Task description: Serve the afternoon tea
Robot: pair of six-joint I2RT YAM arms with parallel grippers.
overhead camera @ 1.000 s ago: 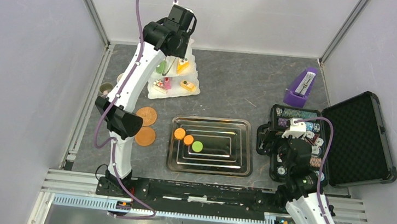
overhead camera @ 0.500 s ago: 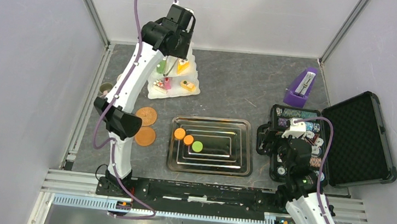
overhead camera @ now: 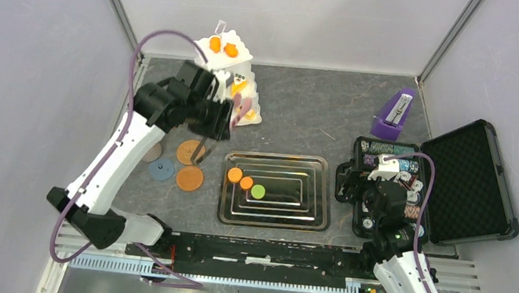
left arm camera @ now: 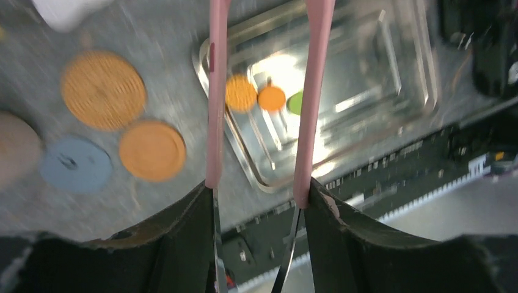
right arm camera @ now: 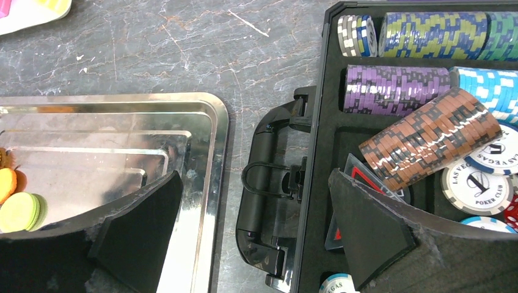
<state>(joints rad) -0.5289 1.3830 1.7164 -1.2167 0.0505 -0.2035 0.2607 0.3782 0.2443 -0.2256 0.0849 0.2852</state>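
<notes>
Holding biscuits [overhead camera: 246,182], tray [overhead camera: 272,220] sits between coasters [overhead camera: 190,178], chip case [overhead camera: 470,182].

The left arm [overhead camera: 116,154] stretches forward; the left gripper [left arm camera: 266,36] points down, holding a pair of pink-tipped tongs. The right arm [overhead camera: 402,275] sits folded, the right gripper [right arm camera: 251,177] spread wide and empty.

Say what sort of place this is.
Probably a robotics lab test cell: plain panels wall in the table, two robot arms are bolted to its near rail, and props include a toy cake stand and poker-chip case.
</notes>
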